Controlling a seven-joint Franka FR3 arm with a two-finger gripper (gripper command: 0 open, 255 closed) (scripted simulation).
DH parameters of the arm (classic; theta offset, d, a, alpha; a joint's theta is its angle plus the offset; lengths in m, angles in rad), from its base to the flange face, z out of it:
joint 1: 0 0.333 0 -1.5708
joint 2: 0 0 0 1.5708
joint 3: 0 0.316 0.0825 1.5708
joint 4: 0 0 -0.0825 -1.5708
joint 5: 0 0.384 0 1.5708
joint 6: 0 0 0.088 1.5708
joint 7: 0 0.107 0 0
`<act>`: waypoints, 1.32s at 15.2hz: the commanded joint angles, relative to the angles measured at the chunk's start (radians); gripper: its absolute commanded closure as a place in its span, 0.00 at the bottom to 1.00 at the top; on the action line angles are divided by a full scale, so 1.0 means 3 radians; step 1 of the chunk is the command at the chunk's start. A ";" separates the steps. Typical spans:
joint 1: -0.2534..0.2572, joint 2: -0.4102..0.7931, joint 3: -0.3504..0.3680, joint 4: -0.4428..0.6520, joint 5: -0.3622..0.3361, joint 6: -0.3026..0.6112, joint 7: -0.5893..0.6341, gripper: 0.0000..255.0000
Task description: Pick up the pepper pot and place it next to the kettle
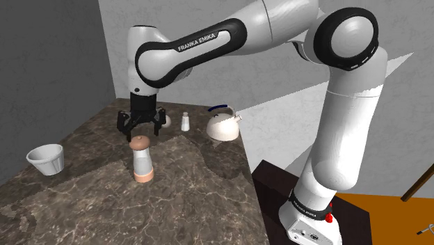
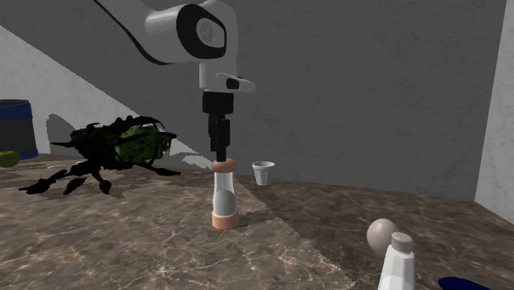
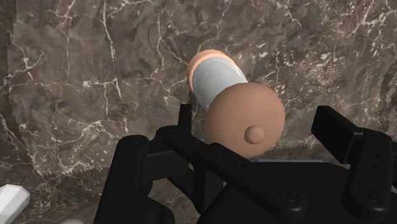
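Pepper pot: Your pot (image 1: 142,161) stands upright on the dark veined bench (image 1: 83,209). It has a pale body with a tan cap and base, and it is not lifted.
Gripper: The gripper (image 1: 142,132) hangs straight above the cap. In the wrist view its fingers (image 3: 336,130) stand apart on either side of the cap with a gap to each, so it holds nothing.
Kettle: The white kettle (image 1: 224,126) with a blue handle sits at about 2 o'clock from the pot in the shoulder view. It is well apart from the pot and near the bench's edge.
Shaker: A small white shaker (image 1: 185,122) stands at about 1 o'clock from the pot, near the kettle's 9 o'clock side.
Bowl: A white bowl (image 1: 46,159) sits at 9 o'clock from the pot, out of your way.
Done: You can count the approach and the centring over the cap as finished, by my reading.
Left: Everything else remains, so you have yet to lower around the pot, close on it, lift, carry towards 2 o'clock, set down and release.
Progress: I judge this an early stage, with the grasp not yet made.
Landing spot: The shaker already takes the kettle's 9 o'clock side. The bare bench at its 7 o'clock looks the likelier place to me.
Risk: The pot is tall and narrow, so a grip taken only on the rounded cap may let it tip.
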 commanded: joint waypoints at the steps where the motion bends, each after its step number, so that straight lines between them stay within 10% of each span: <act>1: 0.0014 0.0057 0.0001 -0.0008 -0.0022 0.0070 0.0025 0.00; 13: 0.0036 0.0154 -0.0003 -0.0099 -0.0062 0.0251 0.0051 0.00; 14: 0.0036 0.0154 -0.0003 -0.0099 -0.0062 0.0251 0.0051 1.00; 20: 0.0036 0.0153 -0.0003 -0.0099 -0.0062 0.0252 0.0052 1.00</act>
